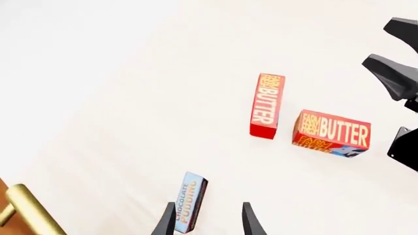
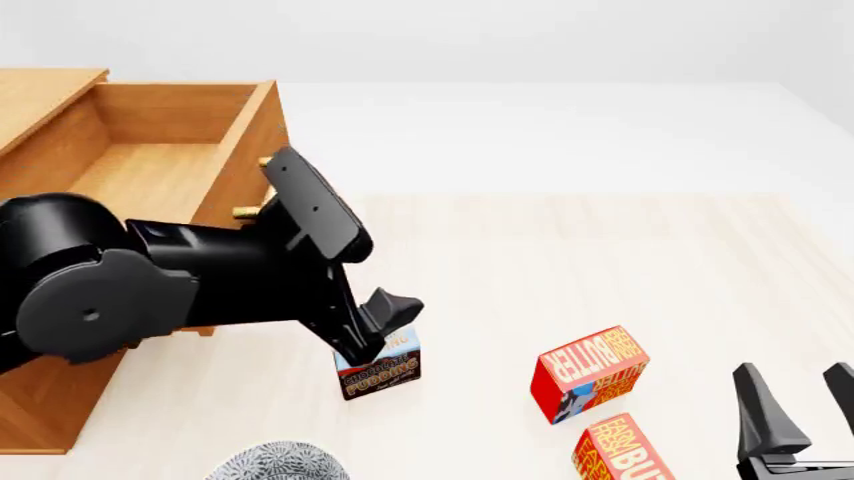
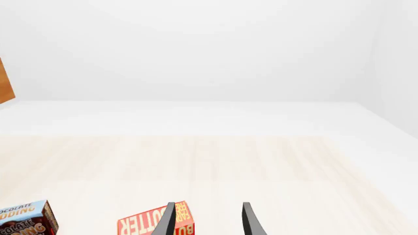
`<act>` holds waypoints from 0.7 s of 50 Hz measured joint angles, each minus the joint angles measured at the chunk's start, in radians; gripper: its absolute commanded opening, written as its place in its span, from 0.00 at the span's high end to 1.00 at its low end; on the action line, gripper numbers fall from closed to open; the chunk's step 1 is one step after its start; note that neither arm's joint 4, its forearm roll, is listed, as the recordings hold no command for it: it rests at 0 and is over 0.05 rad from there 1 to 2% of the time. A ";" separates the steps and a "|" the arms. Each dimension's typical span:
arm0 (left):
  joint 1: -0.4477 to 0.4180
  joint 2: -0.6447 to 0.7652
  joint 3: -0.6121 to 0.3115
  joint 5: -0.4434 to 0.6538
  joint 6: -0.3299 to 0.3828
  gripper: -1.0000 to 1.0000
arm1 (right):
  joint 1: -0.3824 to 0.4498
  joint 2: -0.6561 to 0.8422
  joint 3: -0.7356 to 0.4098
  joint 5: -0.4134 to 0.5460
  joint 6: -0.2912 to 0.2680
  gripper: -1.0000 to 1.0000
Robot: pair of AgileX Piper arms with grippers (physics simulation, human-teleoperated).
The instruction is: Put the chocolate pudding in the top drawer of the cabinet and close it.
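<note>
The chocolate pudding [image 2: 384,372] stands on the table in front of the cabinet [image 2: 54,405]. My left gripper [image 2: 375,340] hangs open right over it. In the left wrist view the chocolate pudding [image 1: 191,199] sits just inside one of the fingers [image 1: 166,223], with a wide gap to the other; the left gripper [image 1: 207,223] holds nothing. The top drawer [image 2: 200,110] is pulled out and looks empty, its brass handle [image 1: 29,210] close by. My right gripper [image 2: 801,405] stands open at the near right, also empty [image 3: 209,223].
Two red butter boxes [image 2: 587,372] [image 2: 621,450] lie right of the pudding, between the two grippers. The nearer butter box [image 3: 153,224] is to the left of the right fingers. A grey patterned round object [image 2: 274,463] shows at the near edge.
</note>
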State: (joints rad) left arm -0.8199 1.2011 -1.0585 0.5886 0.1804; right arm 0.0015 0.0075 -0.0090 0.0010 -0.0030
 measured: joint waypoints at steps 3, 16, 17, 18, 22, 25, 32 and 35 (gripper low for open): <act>0.002 0.008 0.014 -0.014 0.002 0.00 | 0.000 0.000 0.000 0.000 0.000 0.00; 0.009 0.044 0.069 -0.068 0.010 0.00 | 0.000 0.000 0.000 0.000 0.000 0.00; 0.008 0.047 0.072 -0.072 0.010 0.00 | 0.000 0.000 0.000 0.000 0.000 0.00; 0.008 0.052 0.076 -0.077 0.010 0.00 | 0.000 0.000 0.000 0.000 0.000 0.00; 0.007 0.069 0.093 -0.098 0.012 0.00 | 0.000 0.000 0.000 0.000 0.000 0.00; 0.009 0.080 0.102 -0.110 0.013 0.00 | 0.000 0.000 0.000 0.000 0.000 0.00; 0.018 0.102 0.122 -0.139 0.018 0.00 | 0.000 0.000 0.000 0.000 0.000 0.00; 0.025 0.110 0.131 -0.151 0.023 0.00 | 0.000 0.000 0.000 0.000 0.000 0.00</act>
State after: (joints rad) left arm -0.7949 1.3110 -0.9274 0.4376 0.2031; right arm 0.0015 0.0075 -0.0090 0.0010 -0.0030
